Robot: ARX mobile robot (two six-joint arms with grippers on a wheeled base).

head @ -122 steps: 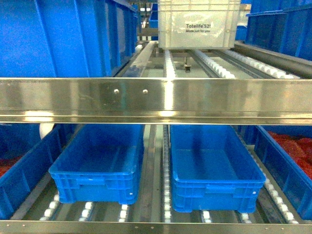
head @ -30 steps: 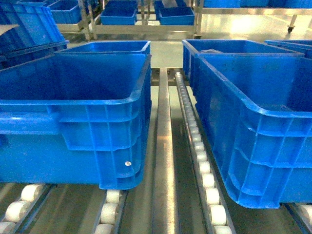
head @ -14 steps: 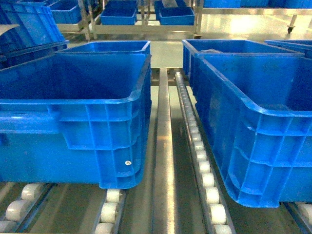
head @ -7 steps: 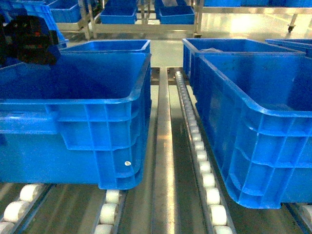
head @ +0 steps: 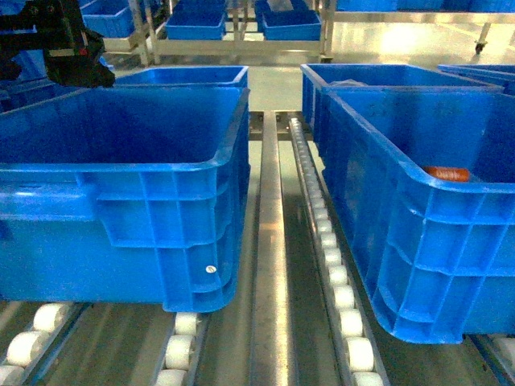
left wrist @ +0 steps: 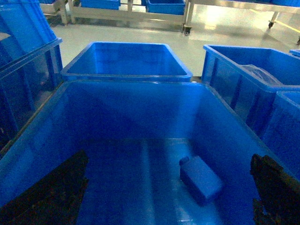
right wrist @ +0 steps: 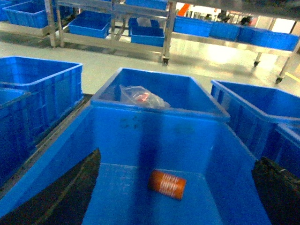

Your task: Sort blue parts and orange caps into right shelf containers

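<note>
Two large blue crates stand side by side on the roller shelf: the left container (head: 121, 185) and the right container (head: 434, 217). An orange cap (right wrist: 167, 184) with white print lies on its side on the right container's floor, and it also shows in the head view as the cap (head: 447, 173). A blue part (left wrist: 201, 179), a small block with a stub, lies on the left container's floor (left wrist: 117, 178). My left gripper (left wrist: 169, 154) hangs open and empty over that crate, seen dark at the head view's top left (head: 68, 48). My right gripper (right wrist: 177, 157) is open and empty above the cap.
More blue crates stand behind on the same shelf (head: 181, 76) (head: 378, 76); the one behind the right container holds a clear plastic bag (right wrist: 140, 97). A metal rail (head: 269, 241) and a white roller track (head: 330, 241) run between the crates. Racks with crates stand across the aisle.
The left gripper has come into the head view at top left and moved up and right. An orange cap now lies in the right container, where none showed before.
</note>
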